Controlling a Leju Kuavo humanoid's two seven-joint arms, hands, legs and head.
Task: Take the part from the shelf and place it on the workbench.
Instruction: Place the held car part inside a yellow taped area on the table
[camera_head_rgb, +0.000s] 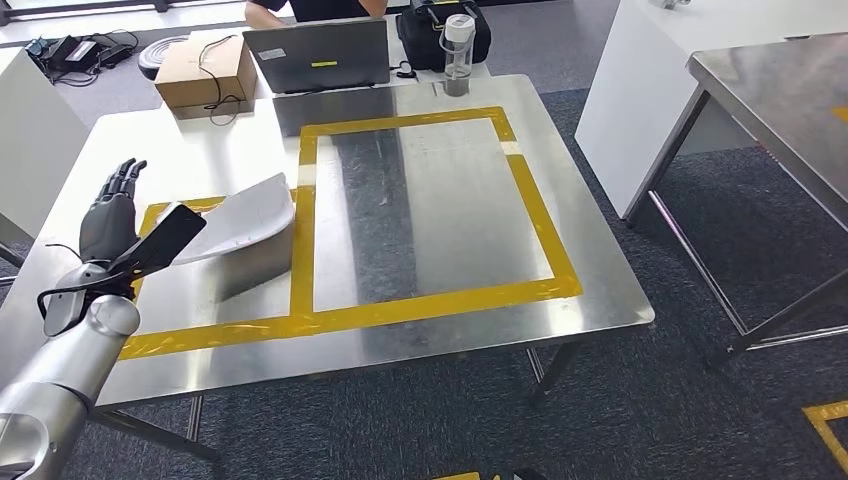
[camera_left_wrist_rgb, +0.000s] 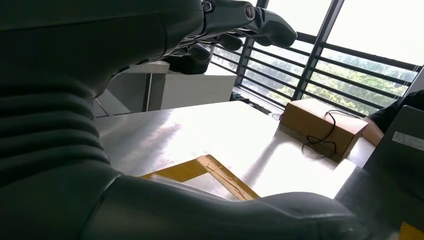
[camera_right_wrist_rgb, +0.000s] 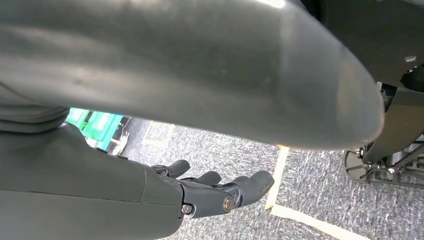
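White part (camera_head_rgb: 245, 222) lies on the bench (camera_head_rgb: 450, 220) by the yellow tape, w/ left robot hand (camera_head_rgb: 112, 208) beside it, fingers spread, holding nothing. Looks like a thin, stiff, light shell, prob slippery; grip at an edge. Right robot hand (camera_right_wrist_rgb: 220, 192) hangs loosely curled, empty.

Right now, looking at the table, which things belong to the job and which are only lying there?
Job things:
- white part, lying on the workbench inside the smaller taped box
- left hand, holding nothing, beside the part

Only lying about:
- cardboard box with a black cable on it
- laptop
- clear bottle
- black bag
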